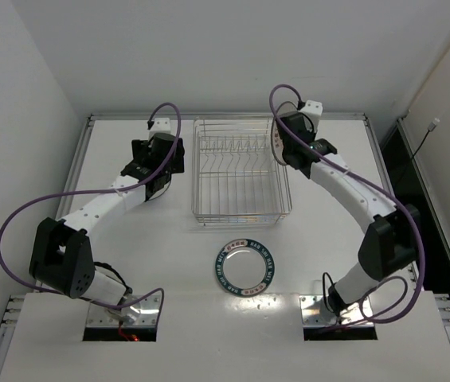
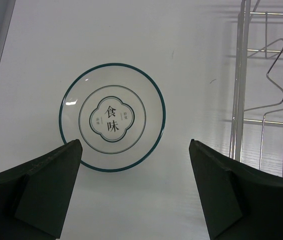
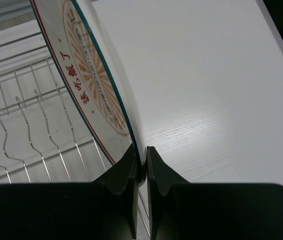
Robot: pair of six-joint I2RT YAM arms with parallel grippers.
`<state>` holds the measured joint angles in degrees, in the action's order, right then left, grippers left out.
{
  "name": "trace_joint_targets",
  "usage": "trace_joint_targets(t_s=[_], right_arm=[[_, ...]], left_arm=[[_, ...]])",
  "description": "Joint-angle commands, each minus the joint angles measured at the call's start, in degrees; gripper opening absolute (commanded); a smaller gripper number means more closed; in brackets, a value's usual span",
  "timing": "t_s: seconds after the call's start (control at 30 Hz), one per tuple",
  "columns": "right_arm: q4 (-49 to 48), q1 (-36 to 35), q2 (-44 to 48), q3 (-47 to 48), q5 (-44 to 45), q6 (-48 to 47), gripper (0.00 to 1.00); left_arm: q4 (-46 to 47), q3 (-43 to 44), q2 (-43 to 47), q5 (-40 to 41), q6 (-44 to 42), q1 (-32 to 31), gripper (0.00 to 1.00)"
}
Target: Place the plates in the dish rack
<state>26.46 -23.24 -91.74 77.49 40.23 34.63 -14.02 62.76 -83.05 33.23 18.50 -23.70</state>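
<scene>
My right gripper [image 3: 142, 155] is shut on the rim of the white plate with orange radiating stripes [image 3: 88, 75] and holds it on edge over the right end of the dish rack [image 3: 21, 115]. In the top view this gripper [image 1: 282, 147] is at the right side of the silver wire rack [image 1: 240, 208]. My left gripper [image 2: 134, 142] is open and empty above a whitish plate with a thin teal rim and characters [image 2: 112, 124], flat on the table left of the rack [image 2: 241, 100]. The dark teal-rimmed plate [image 1: 245, 265] lies flat in front of the rack.
The left gripper [image 1: 154, 163] hides the whitish plate in the top view. A raised table edge runs along the left [image 1: 77, 167] and the back [image 1: 336, 116]. The rack's upright prongs [image 1: 236, 147] stand in its far half.
</scene>
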Motion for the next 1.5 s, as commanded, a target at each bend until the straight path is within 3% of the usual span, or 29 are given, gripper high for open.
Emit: trace_joint_targets(t_s=[0.0,0.43,0.57,0.77,0.83,0.97,1.07,1.1,1.17,1.23,1.33,1.4,1.47], right_arm=[[-3.4,-2.1,-1.1,4.7,7.5,-1.2,0.0],[3.7,-4.8,-12.2,13.3,9.2,-1.5,0.0],[4.4,-4.8,-13.7,15.8,5.0,-2.6,0.0],[8.4,-4.8,-13.3,19.1,-0.5,-3.2,0.3],[8.4,-4.8,-8.7,16.1,-1.8,-4.0,0.4],[7.9,-4.8,2.8,9.2,-7.4,-4.0,0.43],[3.9,-7.2,11.4,-4.1,-19.2,-4.0,0.48],[2.9,-7.9,17.1,-7.6,-24.6,-3.0,0.57],[-0.2,-9.5,22.5,-17.9,-31.0,0.5,0.64],[-1.6,-11.0,29.7,-24.6,-32.7,4.0,0.65],[-9.2,-16.0,35.9,-42.3,-32.7,9.6,0.65],[-9.7,-14.7,39.2,-42.3,-34.3,9.2,0.67],[-7.9,-15.2,39.7,-39.1,-30.0,7.5,0.7]], left_arm=[[1.9,0.4,0.1,0.3,0.0,-0.6,0.86],[1.9,0.4,0.1,0.3,0.0,-0.6,0.86],[1.9,0.4,0.1,0.3,-0.5,-0.6,0.86],[1.9,0.4,-0.5,0.3,-0.5,-0.6,0.86],[1.9,0.4,-0.5,0.8,-0.5,-0.6,0.86],[1.9,0.4,-2.4,3.4,-0.5,-0.6,0.9],[1.4,0.4,-4.0,5.3,0.1,-0.6,0.94],[1.4,0.4,-5.2,5.4,0.1,-0.6,0.94],[1.4,1.0,-6.8,5.4,0.1,-0.6,0.94],[0.8,1.0,-9.7,5.4,-0.5,-0.6,0.94],[0.8,2.2,-14.3,5.9,-1.8,-0.6,0.94],[-0.1,3.2,-17.1,5.4,-1.8,0.0,0.94],[-0.7,5.1,-21.4,3.9,-1.8,0.6,0.94]])
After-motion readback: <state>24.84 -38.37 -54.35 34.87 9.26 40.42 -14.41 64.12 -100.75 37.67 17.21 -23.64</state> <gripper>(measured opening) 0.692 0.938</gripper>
